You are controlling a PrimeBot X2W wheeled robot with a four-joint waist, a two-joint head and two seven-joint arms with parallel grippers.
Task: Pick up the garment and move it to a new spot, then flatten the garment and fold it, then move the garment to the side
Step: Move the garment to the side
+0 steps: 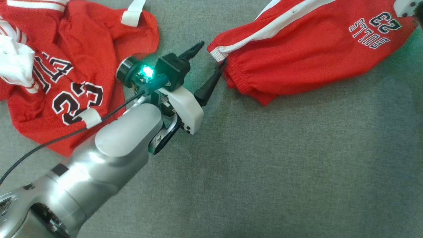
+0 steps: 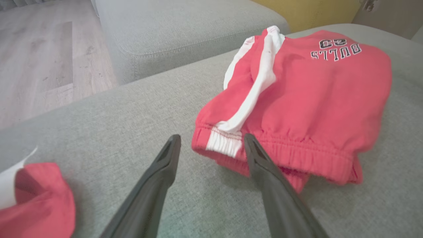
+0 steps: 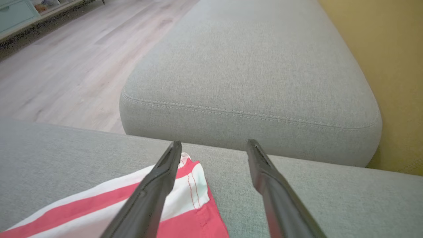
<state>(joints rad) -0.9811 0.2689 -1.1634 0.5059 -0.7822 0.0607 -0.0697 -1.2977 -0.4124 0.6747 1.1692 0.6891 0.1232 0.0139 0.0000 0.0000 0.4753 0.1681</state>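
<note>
The garment, red shorts (image 1: 307, 49) with a white side stripe and a "BULLS 23" print, lies doubled over on the grey sofa seat (image 1: 264, 165). My left gripper (image 1: 211, 53) stands open at the left end of the shorts. One fingertip is above the elastic waistband (image 2: 297, 155) and the other is over bare cushion. In the left wrist view the left gripper (image 2: 212, 138) frames the waistband's white-striped corner without closing on it. My right gripper (image 3: 214, 142) is open above the striped edge of the shorts (image 3: 198, 215), holding nothing. A pale part of the right arm (image 1: 405, 7) shows at the top right corner.
A crumpled red jersey (image 1: 66, 82) with a black "23" lies to the left, its edge (image 2: 36, 198) near my left fingers. A second grey cushion (image 3: 251, 66) adjoins the seat. Beyond it are wood floor (image 3: 66, 66) and a yellow backrest (image 3: 396, 66).
</note>
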